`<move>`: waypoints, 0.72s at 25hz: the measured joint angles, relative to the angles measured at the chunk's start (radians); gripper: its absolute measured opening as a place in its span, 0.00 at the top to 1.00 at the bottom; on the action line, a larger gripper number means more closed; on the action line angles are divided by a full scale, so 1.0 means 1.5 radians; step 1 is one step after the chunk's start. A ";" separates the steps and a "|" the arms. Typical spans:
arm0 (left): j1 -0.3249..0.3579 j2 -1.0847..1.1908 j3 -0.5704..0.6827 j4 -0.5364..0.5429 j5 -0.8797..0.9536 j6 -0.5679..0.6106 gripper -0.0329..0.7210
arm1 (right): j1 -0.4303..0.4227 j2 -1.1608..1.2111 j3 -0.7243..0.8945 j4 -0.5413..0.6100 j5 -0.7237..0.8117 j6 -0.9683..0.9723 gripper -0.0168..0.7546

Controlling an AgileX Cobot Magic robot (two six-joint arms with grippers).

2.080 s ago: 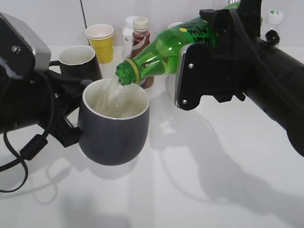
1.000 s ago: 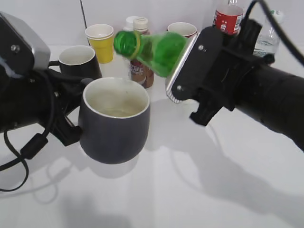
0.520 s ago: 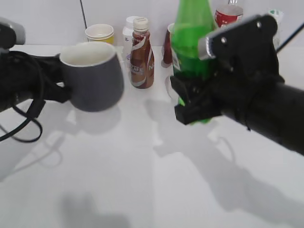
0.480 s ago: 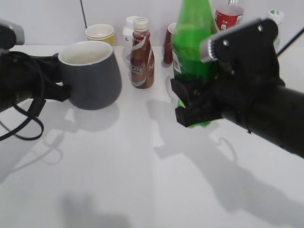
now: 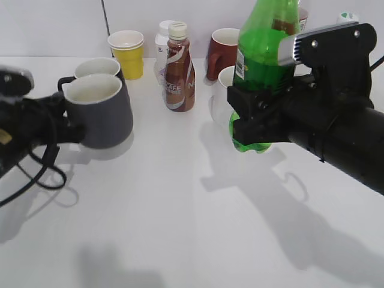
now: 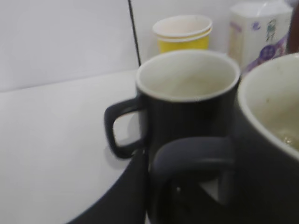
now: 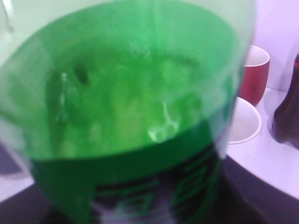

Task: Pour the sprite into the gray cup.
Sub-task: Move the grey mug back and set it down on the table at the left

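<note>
The sprite (image 5: 264,54) is upright, its base a little above the table, and my right gripper (image 5: 243,120) is shut on its lower body. It fills the right wrist view (image 7: 126,107), with liquid inside. The gray cup (image 5: 102,114) is low at the table's left, just in front of a black mug (image 5: 99,67). My left gripper (image 5: 67,127) is shut on its handle. In the left wrist view the gray cup (image 6: 273,140) holds some liquid, and my left gripper (image 6: 182,186) shows as a dark blur round the handle.
At the back stand a yellow paper cup (image 5: 127,53), a brown coffee bottle (image 5: 178,69), a white bottle (image 5: 162,51), a red mug (image 5: 222,51) and a white cup (image 5: 223,90). The black mug (image 6: 187,93) is right behind the gray cup.
The sprite went from tipped over the gray cup to upright and moved right. The gray cup moved left and down, next to the black mug.
</note>
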 joint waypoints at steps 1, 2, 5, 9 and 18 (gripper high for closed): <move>0.000 0.008 0.007 0.000 -0.013 0.000 0.89 | 0.000 0.000 0.000 0.000 0.000 -0.001 0.42; 0.000 0.015 0.015 0.000 -0.023 0.000 0.89 | 0.000 0.000 0.000 0.000 0.000 -0.001 0.42; 0.000 0.033 0.037 0.004 -0.043 0.001 0.89 | 0.000 0.000 0.000 0.000 0.000 -0.002 0.42; 0.000 0.044 0.057 0.011 -0.067 0.002 0.89 | 0.000 0.000 0.000 0.000 0.000 -0.002 0.42; 0.000 0.045 0.078 0.046 -0.078 -0.004 0.82 | 0.000 0.000 0.000 0.000 0.000 -0.003 0.42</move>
